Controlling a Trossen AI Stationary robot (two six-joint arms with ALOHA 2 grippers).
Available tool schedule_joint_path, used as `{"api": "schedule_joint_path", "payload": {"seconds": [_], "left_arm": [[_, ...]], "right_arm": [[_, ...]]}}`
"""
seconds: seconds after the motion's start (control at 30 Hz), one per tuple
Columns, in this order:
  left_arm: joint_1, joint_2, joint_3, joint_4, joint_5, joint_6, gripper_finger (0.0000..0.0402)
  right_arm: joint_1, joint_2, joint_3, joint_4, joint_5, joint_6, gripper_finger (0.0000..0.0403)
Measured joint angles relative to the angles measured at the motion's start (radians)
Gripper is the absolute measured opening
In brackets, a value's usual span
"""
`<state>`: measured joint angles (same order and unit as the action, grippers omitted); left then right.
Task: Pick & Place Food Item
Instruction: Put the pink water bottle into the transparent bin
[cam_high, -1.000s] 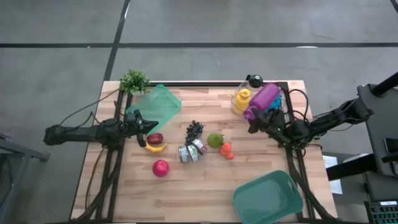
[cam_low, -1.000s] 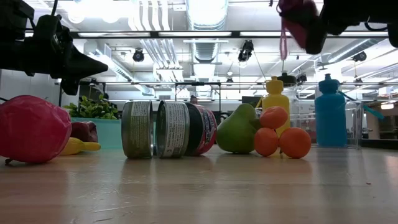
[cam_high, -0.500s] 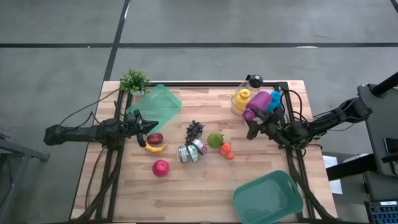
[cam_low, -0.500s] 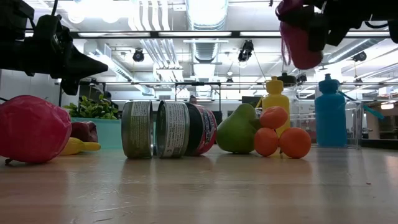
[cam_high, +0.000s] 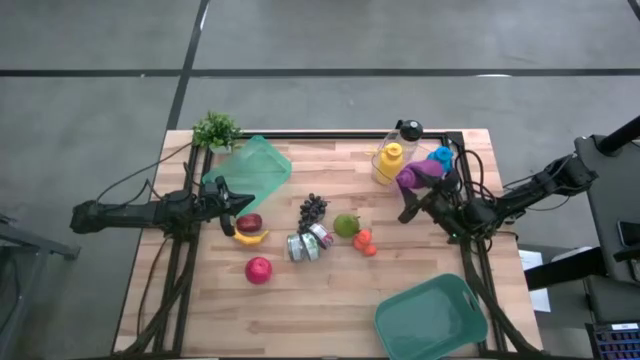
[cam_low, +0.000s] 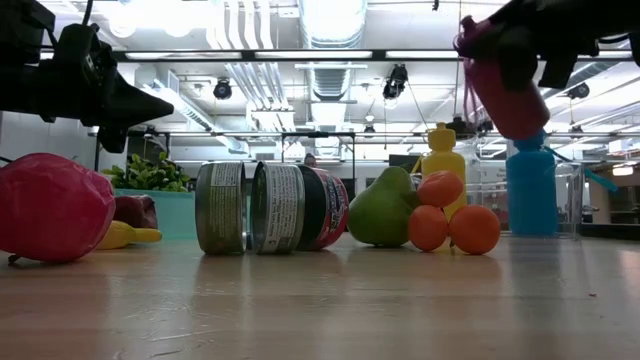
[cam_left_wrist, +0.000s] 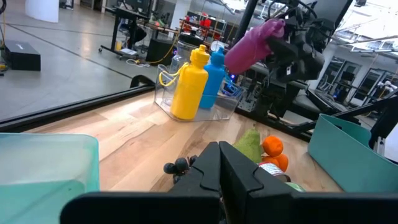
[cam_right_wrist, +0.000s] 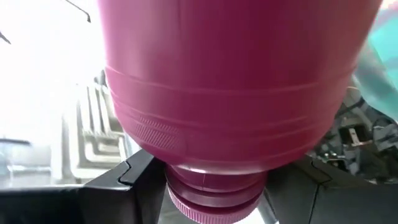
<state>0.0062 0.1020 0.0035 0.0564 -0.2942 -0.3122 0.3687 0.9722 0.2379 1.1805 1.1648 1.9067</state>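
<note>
High view | right gripper jaws clamp tilted purple bottle beside blue bottle | left gripper closed, empty, near banana

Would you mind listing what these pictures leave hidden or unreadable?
- Right wrist view: the purple bottle fills the frame, hiding the table beneath it.
- Low view: the cans hide the grapes; the can labels are too small to read.
- High view: the clear holder's contents behind the yellow bottle are too small to tell.
</note>
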Motion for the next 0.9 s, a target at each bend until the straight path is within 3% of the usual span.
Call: {"api": "schedule_joint_path", "payload": {"seconds": [0.43, 0.9], "left_arm": [[0.0, 0.0, 0.0, 0.0, 0.0, 0.0, 0.0001], [0.0, 0.0, 0.0, 0.0, 0.0, 0.0, 0.0001]], "right_arm": [[-0.005, 0.007, -0.02, -0.033, 0.152, 0.205, 0.0216], [-0.038, 0.029, -0.081, -0.04, 0.18, 0.26, 0.0216]]}}
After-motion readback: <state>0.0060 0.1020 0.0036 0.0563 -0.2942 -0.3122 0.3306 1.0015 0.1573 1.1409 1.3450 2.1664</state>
